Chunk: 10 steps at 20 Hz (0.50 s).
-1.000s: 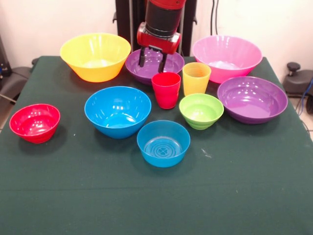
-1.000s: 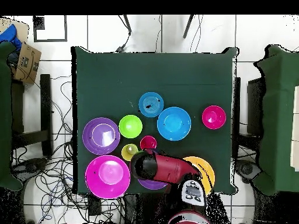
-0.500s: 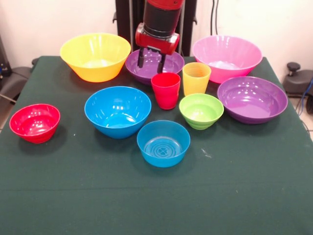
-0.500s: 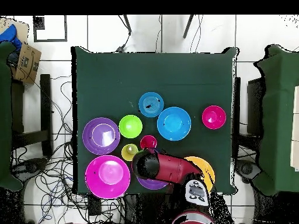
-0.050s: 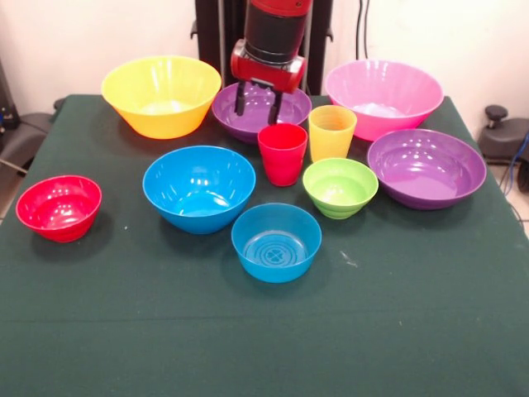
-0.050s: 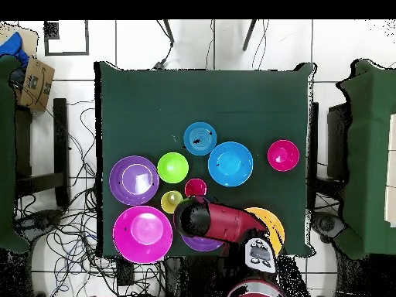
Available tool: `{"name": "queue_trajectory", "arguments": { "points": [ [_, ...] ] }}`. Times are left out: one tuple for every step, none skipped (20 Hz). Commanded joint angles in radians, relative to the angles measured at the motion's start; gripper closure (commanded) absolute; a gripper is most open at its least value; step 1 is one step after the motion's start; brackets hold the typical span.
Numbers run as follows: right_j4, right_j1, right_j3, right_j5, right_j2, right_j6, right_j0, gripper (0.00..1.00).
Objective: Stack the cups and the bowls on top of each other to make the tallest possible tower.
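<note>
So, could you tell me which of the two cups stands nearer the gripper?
The red cup; it stands just below the gripper, while the yellow cup is off to one side.

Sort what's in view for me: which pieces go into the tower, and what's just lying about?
For the job:
red cup
yellow cup
large yellow bowl
large pink bowl
purple bowl under the gripper
other purple bowl
medium blue bowl
small blue bowl
red bowl
lime green bowl

Lying about:
cardboard box off the table
floor cables

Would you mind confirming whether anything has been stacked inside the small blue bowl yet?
No, the small blue bowl is empty in the front view, and the red cup stands apart behind it.
</note>
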Motion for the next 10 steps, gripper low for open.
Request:
{"name": "queue_trajectory", "arguments": {
  "points": [
    [0.064, 0.050, -0.017, -0.071, 0.168, 0.182, -0.019, 0.00],
    [0.069, 0.047, -0.015, -0.069, 0.181, 0.182, -0.028, 0.00],
    [0.072, 0.045, -0.014, -0.069, 0.188, 0.181, -0.032, 0.00],
    [0.077, 0.042, -0.012, -0.069, 0.198, 0.181, -0.040, 0.00],
    [0.079, 0.040, -0.012, -0.069, 0.202, 0.181, -0.042, 0.00],
    [0.078, 0.038, -0.010, -0.075, 0.214, 0.178, -0.053, 0.00],
    [0.079, 0.037, -0.011, -0.076, 0.218, 0.178, -0.055, 0.00],
    [0.079, 0.037, -0.011, -0.082, 0.224, 0.177, -0.061, 0.00],
    [0.079, 0.037, -0.012, -0.082, 0.226, 0.178, -0.061, 0.00],
    [0.082, 0.037, -0.018, -0.077, 0.223, 0.179, -0.057, 0.00]
  ]
}}
